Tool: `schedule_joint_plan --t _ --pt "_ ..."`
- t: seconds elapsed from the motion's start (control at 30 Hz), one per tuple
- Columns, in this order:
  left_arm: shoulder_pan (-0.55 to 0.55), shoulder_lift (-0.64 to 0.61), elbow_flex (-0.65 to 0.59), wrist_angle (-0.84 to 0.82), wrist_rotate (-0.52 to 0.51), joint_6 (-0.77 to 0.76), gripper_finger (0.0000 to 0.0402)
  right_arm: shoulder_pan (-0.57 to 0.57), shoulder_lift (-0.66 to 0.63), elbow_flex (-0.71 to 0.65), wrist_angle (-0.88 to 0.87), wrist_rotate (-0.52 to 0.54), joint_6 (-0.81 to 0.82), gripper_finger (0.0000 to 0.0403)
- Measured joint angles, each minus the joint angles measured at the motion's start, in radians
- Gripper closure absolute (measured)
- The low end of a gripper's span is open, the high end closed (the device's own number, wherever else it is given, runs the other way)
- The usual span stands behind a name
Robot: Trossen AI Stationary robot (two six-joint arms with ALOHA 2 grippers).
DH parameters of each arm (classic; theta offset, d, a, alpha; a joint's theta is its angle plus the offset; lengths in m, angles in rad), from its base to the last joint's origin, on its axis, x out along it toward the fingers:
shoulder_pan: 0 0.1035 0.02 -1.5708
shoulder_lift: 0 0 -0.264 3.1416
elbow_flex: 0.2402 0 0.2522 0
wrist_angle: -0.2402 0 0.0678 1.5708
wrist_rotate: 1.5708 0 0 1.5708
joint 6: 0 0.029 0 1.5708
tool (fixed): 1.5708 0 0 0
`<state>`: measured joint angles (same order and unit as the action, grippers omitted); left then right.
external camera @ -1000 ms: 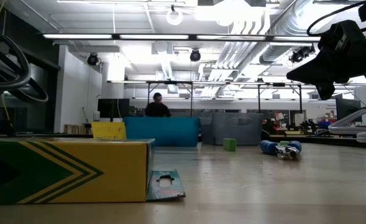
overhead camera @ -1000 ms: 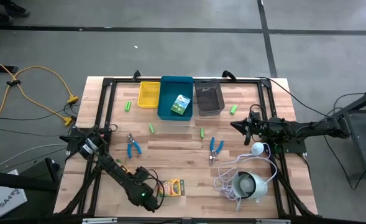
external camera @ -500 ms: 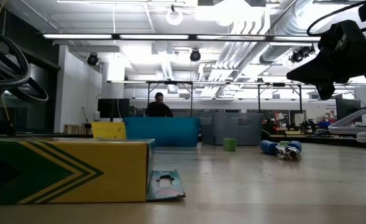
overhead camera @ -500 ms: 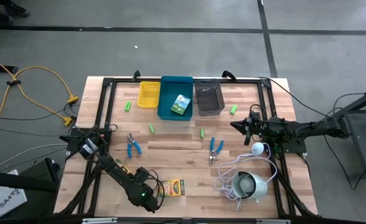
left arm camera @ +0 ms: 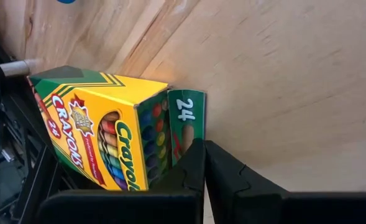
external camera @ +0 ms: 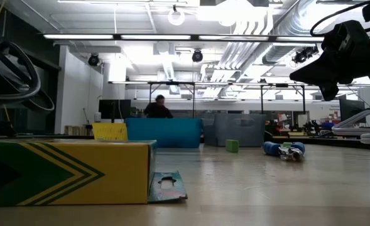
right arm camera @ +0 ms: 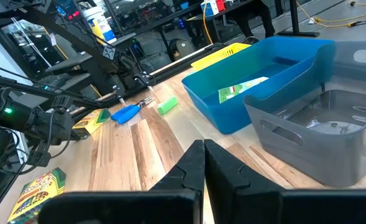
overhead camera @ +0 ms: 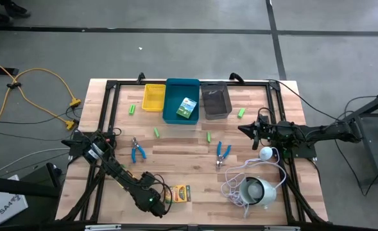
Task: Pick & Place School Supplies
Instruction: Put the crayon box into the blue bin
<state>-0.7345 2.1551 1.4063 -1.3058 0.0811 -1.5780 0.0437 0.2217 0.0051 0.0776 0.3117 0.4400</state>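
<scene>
Left wrist view is showing the left gripper (left arm camera: 204, 163) with its two fingers pressed together and nothing caught between them; the crayon box (left arm camera: 102, 127) is lying just beyond and to one side of the fingertips, its open end flap (left arm camera: 184, 121) sitting right in front of them. In the high view, the same left gripper (overhead camera: 155, 200) is sitting beside the crayon box (overhead camera: 180, 193) at the near edge of the table (overhead camera: 189, 138), so the clenched fingers are missing the box rather than gripping it.

To my eye, the step in hand is picking this box up, and doing it well is going to mean reopening the fingers, shifting sideways until the box body is lying between them, and closing across the solid cardboard sides, not on the loose flap, which is likely to bend or tear away. A small white-and-green package (overhead camera: 187, 108) is already resting in the blue bin (overhead camera: 172, 112), well away from this gripper, which is suggesting the destination.

The right gripper (overhead camera: 254, 130) is waiting closed and empty at the far right side, near the grey bin (overhead camera: 215, 110).
</scene>
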Motion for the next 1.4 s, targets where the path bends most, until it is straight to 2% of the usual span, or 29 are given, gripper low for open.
schedule_joint_plan --t 0.3,1.17,1.4 --pt "0.0 0.0 -0.001 0.013 0.004 0.0 0.0382 0.0 0.0 0.0 0.0 0.0 0.0 0.04" --pt "0.009 -0.001 0.0 0.029 0.036 0.029 0.038 0.0 0.0 0.0 0.0 0.0 0.0 0.04" --pt "0.036 -0.001 0.0 0.023 0.105 -0.043 0.038 0.0 0.0 0.0 0.0 0.0 0.0 0.04"
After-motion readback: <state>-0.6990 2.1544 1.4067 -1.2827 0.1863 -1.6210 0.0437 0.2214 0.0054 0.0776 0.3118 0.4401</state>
